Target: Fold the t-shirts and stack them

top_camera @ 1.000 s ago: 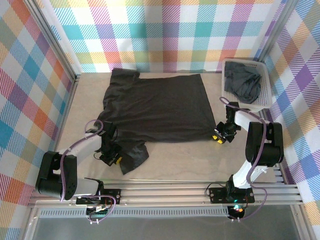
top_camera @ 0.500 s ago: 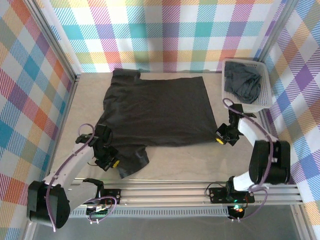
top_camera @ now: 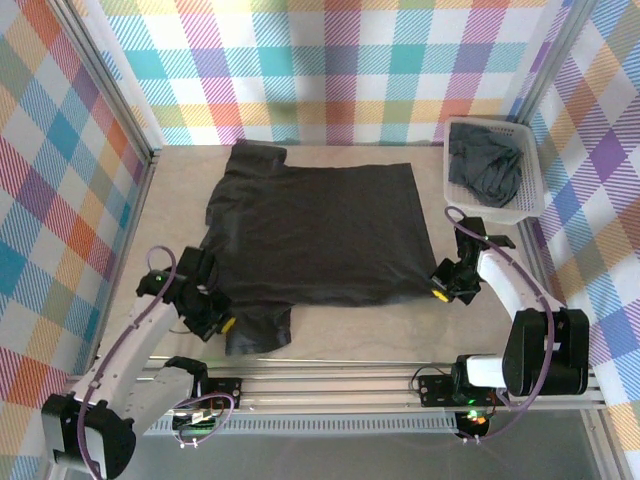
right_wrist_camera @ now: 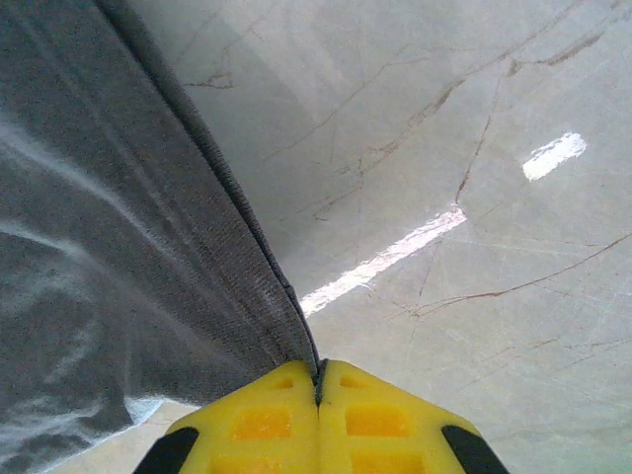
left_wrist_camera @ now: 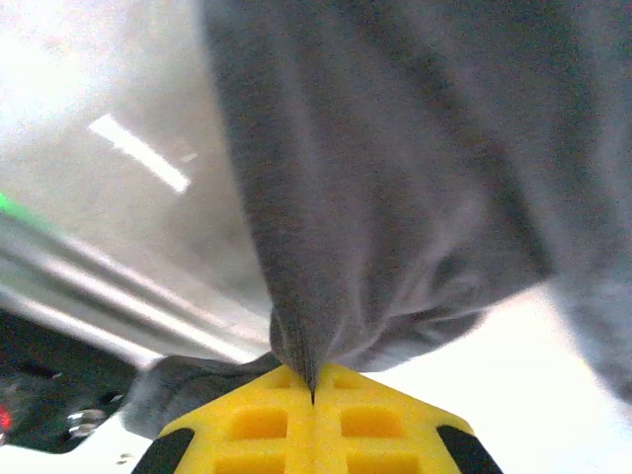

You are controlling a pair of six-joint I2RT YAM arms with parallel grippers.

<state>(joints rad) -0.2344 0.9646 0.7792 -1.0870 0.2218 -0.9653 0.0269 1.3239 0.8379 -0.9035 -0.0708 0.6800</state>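
T-shirt [top_camera: 315, 225] of dark charcoal-grey, wrinkly cloth lies spread across mid-frame on the pale tabletop [top_camera: 360, 340]. Its long axis runs left to right, with the sleeves and collar end pointing left and the hem right. At lower left, the left gripper [top_camera: 222, 323] is pinched tight on the near sleeve. At lower right, the right gripper [top_camera: 437, 292] is clamped on the near hem corner. For a fold, the cloth lies up-frame from both. A crumpled grey t-shirt [top_camera: 485, 165] sits in the white plastic lattice basket [top_camera: 533, 205], upper right.
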